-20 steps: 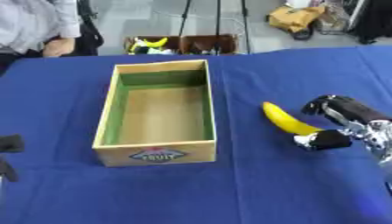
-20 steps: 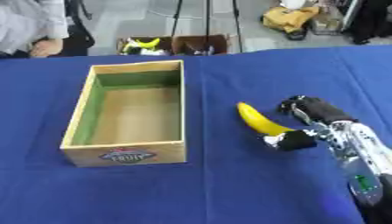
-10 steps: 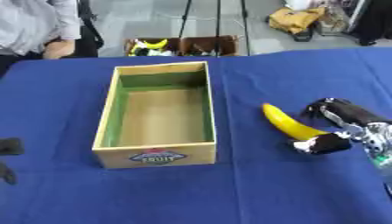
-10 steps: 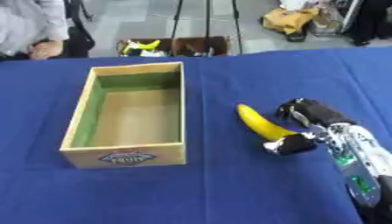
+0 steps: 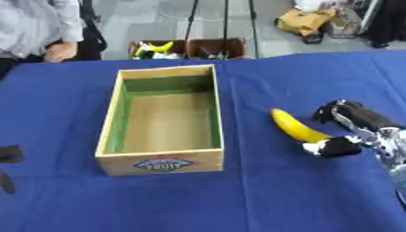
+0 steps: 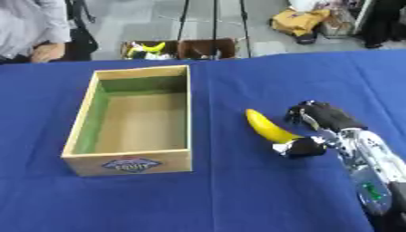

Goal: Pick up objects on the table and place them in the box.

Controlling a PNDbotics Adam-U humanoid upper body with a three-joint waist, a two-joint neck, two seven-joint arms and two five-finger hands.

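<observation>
A yellow banana [image 6: 266, 127] lies on the blue tablecloth, to the right of the wooden box [image 5: 164, 164]. The box stands open at the top, with green inner walls, a bare floor and a fruit label on its near wall. My right hand [image 6: 331, 121] comes in from the lower right and straddles the banana's near end. Its thumb [image 6: 301, 147] touches that end, while its curled fingers [image 6: 305, 113] stand apart from the fruit on its right side. Only a dark part of my left hand [image 5: 8, 154] shows at the lower left edge.
The blue table [image 5: 262, 199] fills the view. Beyond its far edge stand two floor crates [image 5: 189, 48], one holding yellow fruit. A person in a grey sleeve [image 5: 47, 27] sits at the far left corner, not touching anything.
My right hand has not moved, its thumb staying at the banana's near end. The banana and the box have not moved.
</observation>
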